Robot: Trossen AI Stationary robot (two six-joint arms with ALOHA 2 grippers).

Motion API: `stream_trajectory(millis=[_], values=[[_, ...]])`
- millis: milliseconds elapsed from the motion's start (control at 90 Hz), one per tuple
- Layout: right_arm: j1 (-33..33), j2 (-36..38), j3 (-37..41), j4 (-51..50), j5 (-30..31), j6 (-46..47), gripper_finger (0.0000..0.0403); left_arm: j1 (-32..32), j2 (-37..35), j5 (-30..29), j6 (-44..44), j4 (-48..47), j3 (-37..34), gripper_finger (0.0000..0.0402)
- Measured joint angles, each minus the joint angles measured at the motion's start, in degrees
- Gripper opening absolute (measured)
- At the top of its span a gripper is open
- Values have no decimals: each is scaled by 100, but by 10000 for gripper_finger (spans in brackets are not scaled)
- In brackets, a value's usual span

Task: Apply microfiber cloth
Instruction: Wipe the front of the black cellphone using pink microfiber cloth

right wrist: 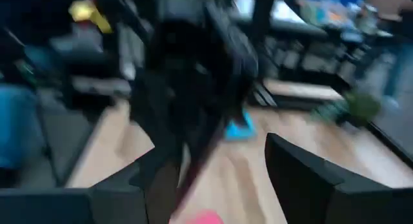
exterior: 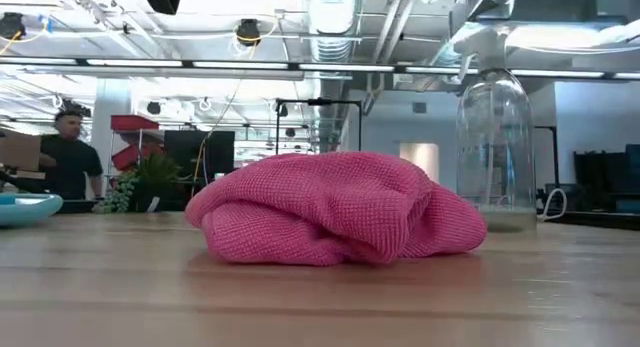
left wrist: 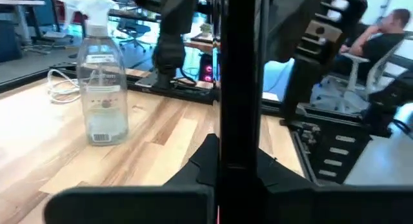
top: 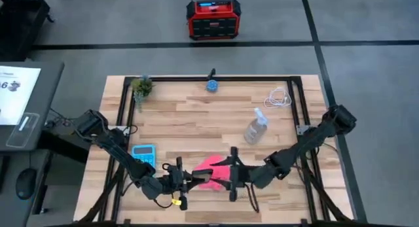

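Observation:
The pink-red microfiber cloth lies bunched in a heap on the wooden table, near its front edge; the low view shows the cloth resting on its underside. My left gripper sits just left of the cloth, shut on a thin black phone seen edge-on. My right gripper faces it from the right, open, its fingers spread wide with the phone's end between them. A corner of the cloth shows below the right gripper. Only the tip of one gripper appears in the low view. My left gripper pinches the black phone's end nearest the gripper between its two fingers, which lie level and point toward the table's right. The phone stands on edge and sticks out toward my right gripper. Whether it is clear of the cloth, I cannot tell.
A clear spray bottle stands behind the cloth to the right. A light blue calculator lies at the left, with a small plant, a blue round object and a white cable along the far edge. A person stands beyond the table.

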State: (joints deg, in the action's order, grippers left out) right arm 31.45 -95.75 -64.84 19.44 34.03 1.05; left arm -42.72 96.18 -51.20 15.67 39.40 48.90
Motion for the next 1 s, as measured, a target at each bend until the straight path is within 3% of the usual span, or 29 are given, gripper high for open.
stream_trajectory(millis=[89, 189, 422, 556, 689, 844, 1000], values=[[-185, -166, 0, 439, -559, 15, 201, 0, 0, -4, -1, -18, 0, 8], [-290, -302, 0, 723, -731, 41, 170, 4, 0, -1, -3, -23, 0, 12], [-135, -277, 4, 989, -340, 31, 21, 15, -2, 25, -28, -249, 0, 14], [-102, -221, 4, 801, -69, 381, 20, 19, -4, -7, -17, -256, 8, 27], [-151, -183, -13, 300, 60, 908, 18, 20, 0, -129, 30, -353, -7, 63], [-157, -183, -11, -66, 133, 984, 17, 9, 2, -128, 305, -991, -9, 103], [-158, -122, -7, -527, 207, 1165, 17, 2, 2, -118, 684, -1575, -10, 114]])
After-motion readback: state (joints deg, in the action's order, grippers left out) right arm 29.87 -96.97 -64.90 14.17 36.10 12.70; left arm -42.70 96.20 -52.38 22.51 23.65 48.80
